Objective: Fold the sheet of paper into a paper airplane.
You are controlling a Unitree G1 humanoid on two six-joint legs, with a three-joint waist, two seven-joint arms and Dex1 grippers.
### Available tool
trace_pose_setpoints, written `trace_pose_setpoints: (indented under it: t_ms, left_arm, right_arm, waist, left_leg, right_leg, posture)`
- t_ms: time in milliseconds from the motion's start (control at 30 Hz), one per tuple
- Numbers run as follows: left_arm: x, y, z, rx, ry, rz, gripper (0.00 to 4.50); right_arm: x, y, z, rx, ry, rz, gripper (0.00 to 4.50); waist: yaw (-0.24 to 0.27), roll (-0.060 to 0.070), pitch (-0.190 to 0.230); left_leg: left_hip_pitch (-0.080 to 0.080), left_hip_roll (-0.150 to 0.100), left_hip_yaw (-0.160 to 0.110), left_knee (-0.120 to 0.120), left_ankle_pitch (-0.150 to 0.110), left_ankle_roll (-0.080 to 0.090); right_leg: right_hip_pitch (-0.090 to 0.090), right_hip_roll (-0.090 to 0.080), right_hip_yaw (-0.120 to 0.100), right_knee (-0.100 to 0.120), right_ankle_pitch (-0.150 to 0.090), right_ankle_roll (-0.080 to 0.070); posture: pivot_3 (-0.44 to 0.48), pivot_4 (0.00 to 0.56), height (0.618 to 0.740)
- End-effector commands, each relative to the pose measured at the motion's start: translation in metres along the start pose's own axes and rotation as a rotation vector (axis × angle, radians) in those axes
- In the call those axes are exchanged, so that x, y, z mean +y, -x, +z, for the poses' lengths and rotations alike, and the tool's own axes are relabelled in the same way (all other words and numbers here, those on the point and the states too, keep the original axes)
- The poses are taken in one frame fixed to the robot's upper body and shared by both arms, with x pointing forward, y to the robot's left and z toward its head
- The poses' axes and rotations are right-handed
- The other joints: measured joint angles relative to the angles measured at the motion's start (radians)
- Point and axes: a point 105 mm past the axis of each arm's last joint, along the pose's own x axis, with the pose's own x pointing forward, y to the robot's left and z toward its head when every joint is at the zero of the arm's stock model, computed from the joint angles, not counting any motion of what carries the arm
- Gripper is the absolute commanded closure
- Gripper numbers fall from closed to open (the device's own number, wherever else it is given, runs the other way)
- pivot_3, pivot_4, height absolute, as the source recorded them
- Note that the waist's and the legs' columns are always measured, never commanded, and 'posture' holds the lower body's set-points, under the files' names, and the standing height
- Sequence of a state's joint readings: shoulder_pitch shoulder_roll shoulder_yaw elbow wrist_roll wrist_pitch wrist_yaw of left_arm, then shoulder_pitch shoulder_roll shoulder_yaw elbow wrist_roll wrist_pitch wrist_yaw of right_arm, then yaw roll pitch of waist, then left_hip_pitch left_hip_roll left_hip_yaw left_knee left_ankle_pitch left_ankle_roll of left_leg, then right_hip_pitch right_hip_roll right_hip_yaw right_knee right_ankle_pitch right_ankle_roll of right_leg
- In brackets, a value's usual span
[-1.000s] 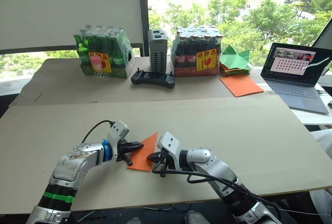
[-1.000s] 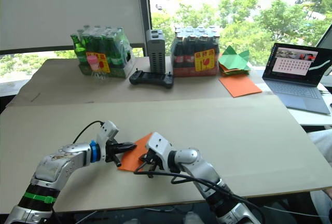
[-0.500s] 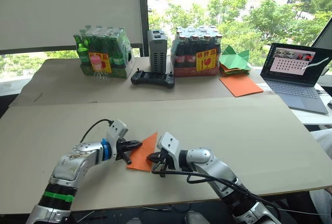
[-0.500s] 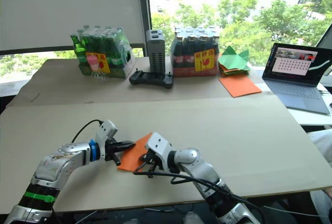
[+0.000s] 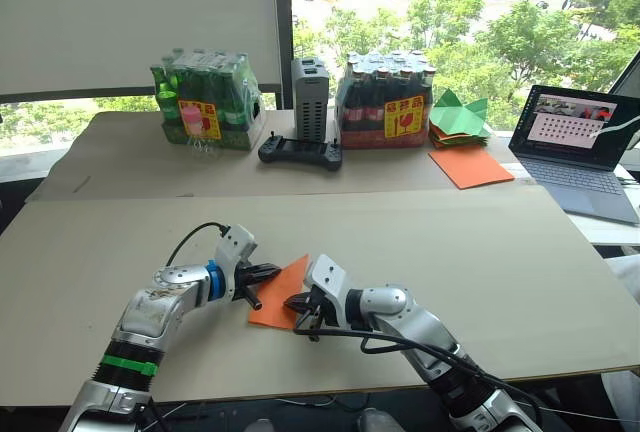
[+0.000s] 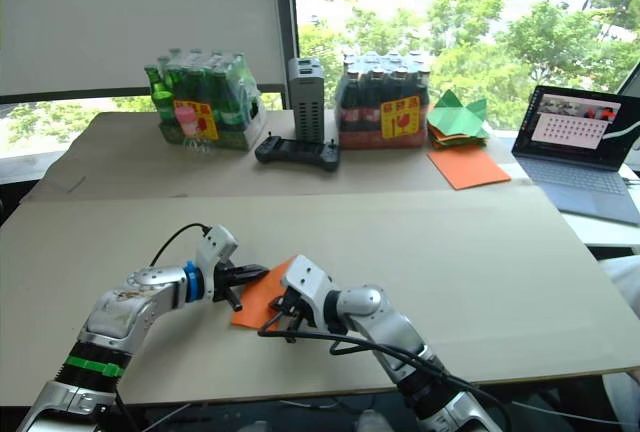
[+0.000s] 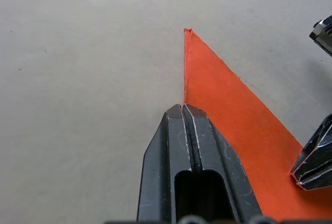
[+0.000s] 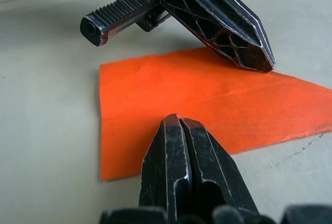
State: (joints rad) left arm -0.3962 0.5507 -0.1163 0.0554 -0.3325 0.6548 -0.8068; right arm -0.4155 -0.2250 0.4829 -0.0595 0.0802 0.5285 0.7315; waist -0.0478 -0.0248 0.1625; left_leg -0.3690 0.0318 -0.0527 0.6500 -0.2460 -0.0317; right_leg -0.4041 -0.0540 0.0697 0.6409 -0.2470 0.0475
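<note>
Paper airplane (image 5: 281,294) flat near table (image 5: 480,242) front edge; left gripper (image 7: 182,111) and right gripper (image 8: 178,123), fingers closed together, tips pressing its opposite edges.

beige table (image 5: 480,252), orange paper airplane (image 5: 280,297) (flat)

The right pincer (image 5: 296,306) covers part of the near edge of the orange sheet of paper (image 5: 280,288), whose far end runs off the edge of the right wrist view; whether either pincer's closed tips pinch the paper is unclear.
</note>
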Motion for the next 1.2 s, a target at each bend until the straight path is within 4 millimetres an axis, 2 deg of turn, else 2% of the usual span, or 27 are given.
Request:
trace_pose_setpoints:
  t_ms: [33,200,333,633,967,1200]
  left_arm:
    - [-0.004,-0.009,-0.018,0.075,0.027,-0.013,4.46]
    - [-0.004,-0.011,-0.013,0.059,0.008,-0.016,4.46]
    - [-0.012,-0.013,-0.007,0.039,-0.017,-0.051,4.46]
    - [-0.011,-0.009,0.018,-0.035,-0.027,-0.033,4.46]
    - [-0.015,-0.008,0.014,-0.021,-0.045,-0.042,4.46]
    - [0.002,0.001,0.03,-0.079,-0.031,0.032,4.46]
  right_arm:
    - [0.003,-0.001,-0.009,0.034,-0.017,0.001,4.5]
    - [0.002,0.0,-0.01,0.036,-0.019,-0.002,4.5]
    - [0.002,-0.001,-0.01,0.033,-0.021,-0.002,4.5]
    - [0.003,-0.002,-0.01,0.034,-0.019,0.0,4.5]
    - [0.003,-0.004,-0.009,0.031,-0.015,0.003,4.5]
    - [0.003,-0.004,-0.01,0.034,-0.016,0.004,4.5]
  waist:
    - [0.005,0.0,0.0]
    - [0.007,0.0,0.0]
    - [0.006,0.0,0.0]
    - [0.005,0.0,0.0]
    - [0.004,0.0,0.0]
    - [0.004,0.0,0.0]
  left_leg:
    - [0.0,0.0,0.0,0.0,0.0,0.0]
    - [0.0,0.0,0.0,0.0,0.0,0.0]
    - [0.0,0.0,0.0,0.0,0.0,0.0]
    - [-0.001,0.0,0.0,0.0,0.0,0.0]
    - [-0.002,0.0,0.0,-0.001,0.0,0.0]
    - [-0.002,0.0,0.0,-0.001,0.0,0.0]
  right_leg:
    - [0.0,0.0,0.0,0.0,0.0,0.0]
    - [0.0,0.0,0.0,0.0,0.0,0.0]
    - [0.0,0.0,0.0,0.0,0.0,0.0]
    - [0.0,0.0,0.0,-0.001,0.0,0.0]
    - [-0.001,0.0,0.0,-0.001,0.0,0.0]
    - [-0.001,0.0,0.0,-0.001,0.0,0.0]
  posture:
    - [0.0,0.15,0.74]
    - [0.0,0.15,0.74]
    - [0.0,0.15,0.74]
    - [0.0,0.15,0.74]
    - [0.0,0.15,0.74]
    - [0.0,0.15,0.74]
